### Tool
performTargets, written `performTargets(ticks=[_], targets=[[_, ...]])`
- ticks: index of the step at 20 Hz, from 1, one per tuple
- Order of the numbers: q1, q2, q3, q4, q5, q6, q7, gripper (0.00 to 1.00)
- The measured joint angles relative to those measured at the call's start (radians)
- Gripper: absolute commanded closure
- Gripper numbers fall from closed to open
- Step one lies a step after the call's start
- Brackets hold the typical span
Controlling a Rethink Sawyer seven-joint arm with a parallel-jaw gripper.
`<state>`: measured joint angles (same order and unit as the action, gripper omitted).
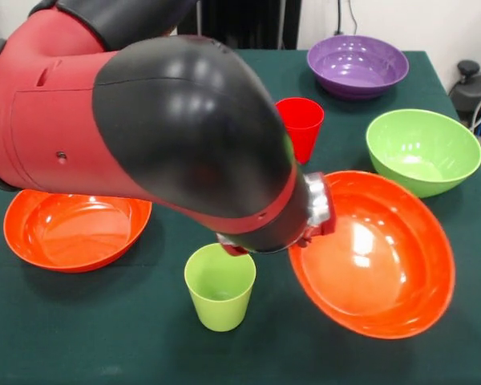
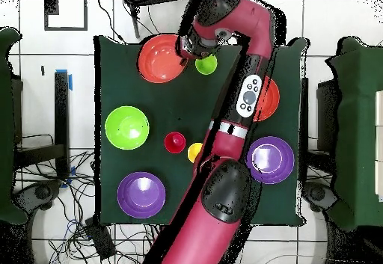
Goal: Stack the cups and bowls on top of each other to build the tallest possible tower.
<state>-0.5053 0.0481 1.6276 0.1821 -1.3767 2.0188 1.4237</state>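
Note:
A wide orange bowl (image 1: 373,257) hangs tilted, its inside turned toward the front view, with my gripper (image 1: 309,233) shut on its left rim. My arm hides most of the gripper. Just left of the bowl, a light green cup (image 1: 220,287) stands upright on the green cloth. In the overhead view the gripper (image 2: 184,51) sits between this orange bowl (image 2: 159,57) and the green cup (image 2: 206,64). No cup or bowl rests on another.
A second orange bowl (image 1: 76,230) lies at the left. Behind stand a red cup (image 1: 300,127), a light green bowl (image 1: 423,151) and a purple bowl (image 1: 357,64). Overhead also shows a yellow cup (image 2: 194,152) and another purple bowl (image 2: 271,159).

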Motion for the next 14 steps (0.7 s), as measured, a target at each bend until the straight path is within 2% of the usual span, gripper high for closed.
performTargets(ticks=[4,6,14], targets=[[0.001,0.001,0.072,0.000,-0.013,0.024,0.000,1.00],[0.000,0.001,0.091,0.005,0.009,0.035,0.000,1.00],[-0.013,-0.002,0.091,0.044,0.069,0.036,0.000,1.00]])
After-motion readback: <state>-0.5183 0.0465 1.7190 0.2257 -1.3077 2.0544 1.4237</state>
